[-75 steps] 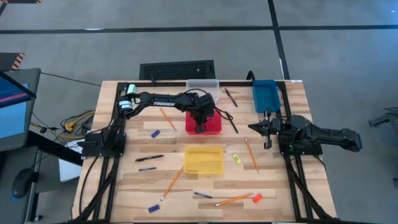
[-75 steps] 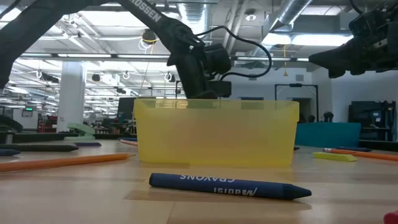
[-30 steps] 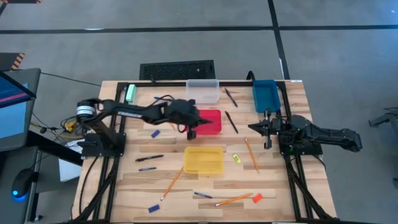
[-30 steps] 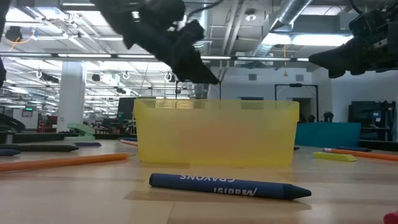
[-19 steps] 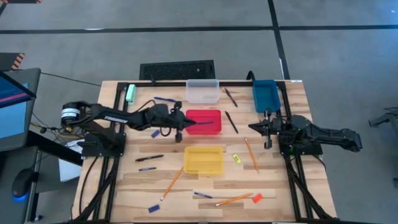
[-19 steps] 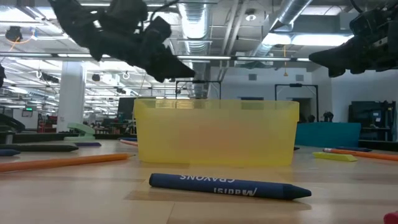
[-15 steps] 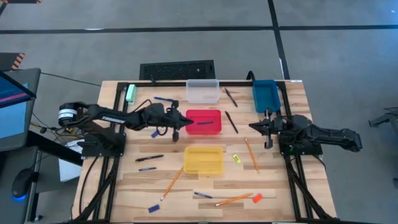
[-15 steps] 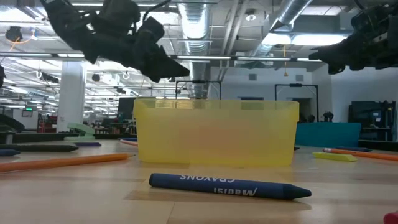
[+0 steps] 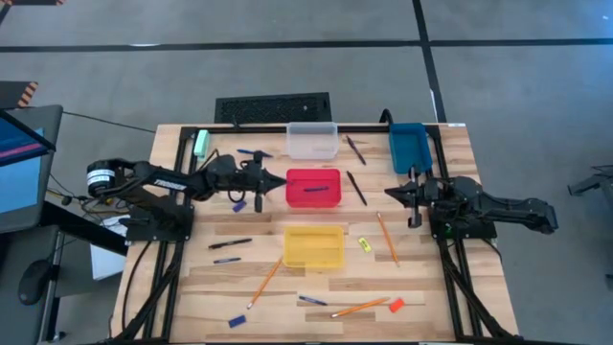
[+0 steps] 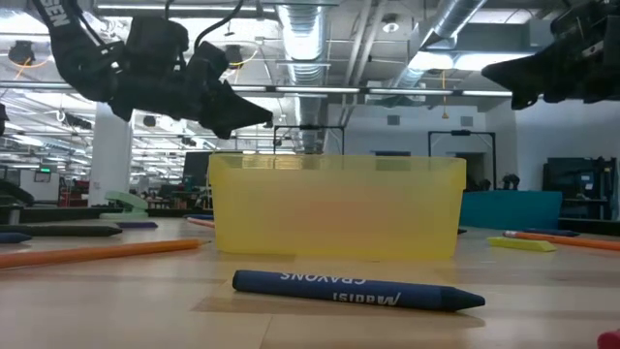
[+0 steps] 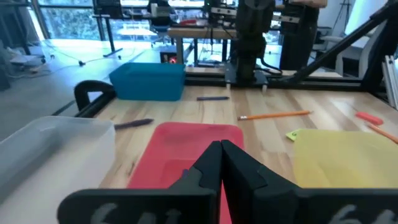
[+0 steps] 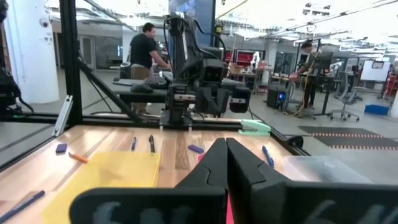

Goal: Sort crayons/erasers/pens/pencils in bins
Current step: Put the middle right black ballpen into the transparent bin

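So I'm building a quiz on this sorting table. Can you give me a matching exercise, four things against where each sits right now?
Things:
1. red bin
2. clear bin
3. blue bin
4. yellow bin

Places:
A. far right corner of the table, empty
B. table middle, a dark crayon lying inside
C. far edge, near the middle, empty
D. nearer than the red one, empty, a blue crayon lying on the table in front of it

Pairs: 1-B, 2-C, 3-A, 4-D
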